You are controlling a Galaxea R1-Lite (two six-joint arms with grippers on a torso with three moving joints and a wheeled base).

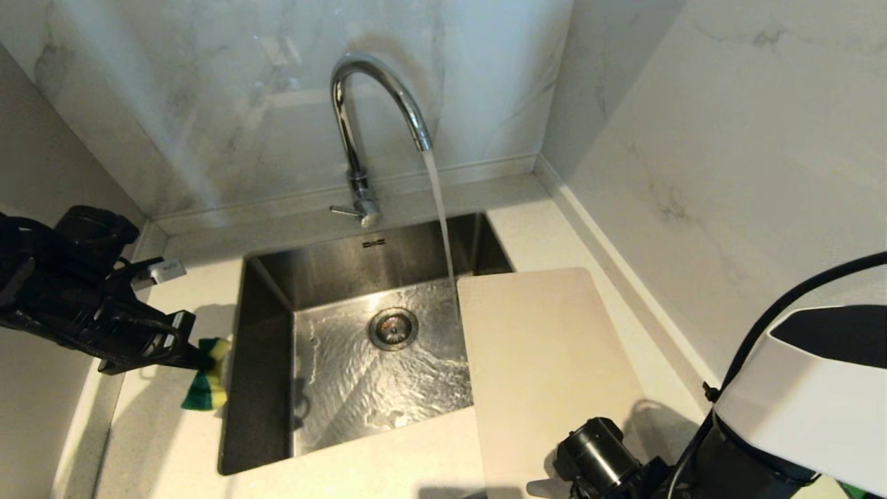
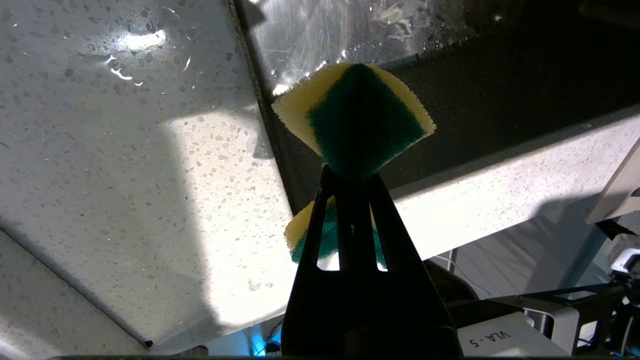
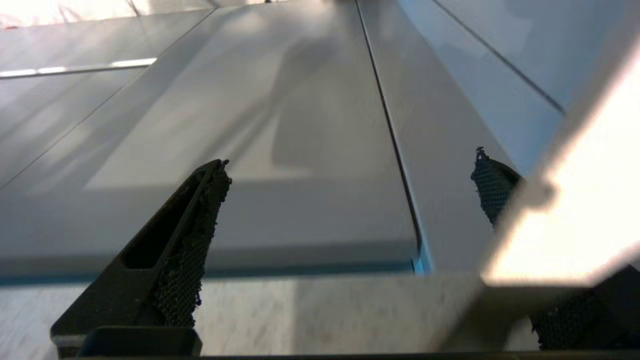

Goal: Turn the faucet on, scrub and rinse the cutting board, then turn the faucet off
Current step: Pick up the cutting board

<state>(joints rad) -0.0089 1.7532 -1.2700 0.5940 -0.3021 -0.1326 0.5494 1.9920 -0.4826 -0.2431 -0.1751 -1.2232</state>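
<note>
From the head view I see the faucet (image 1: 378, 132) running into the sink (image 1: 267, 360), the cutting board (image 1: 547, 367) flat on the tabletop (image 1: 388, 471), its left edge overhanging the basin. My left wrist view shows the left tool (image 2: 352, 175) clamped on the sponge (image 2: 355, 117). My right wrist view shows the right tool (image 3: 350, 200) spread wide, a board corner by 1 finger; a shallow grab could let the board slip.
</note>
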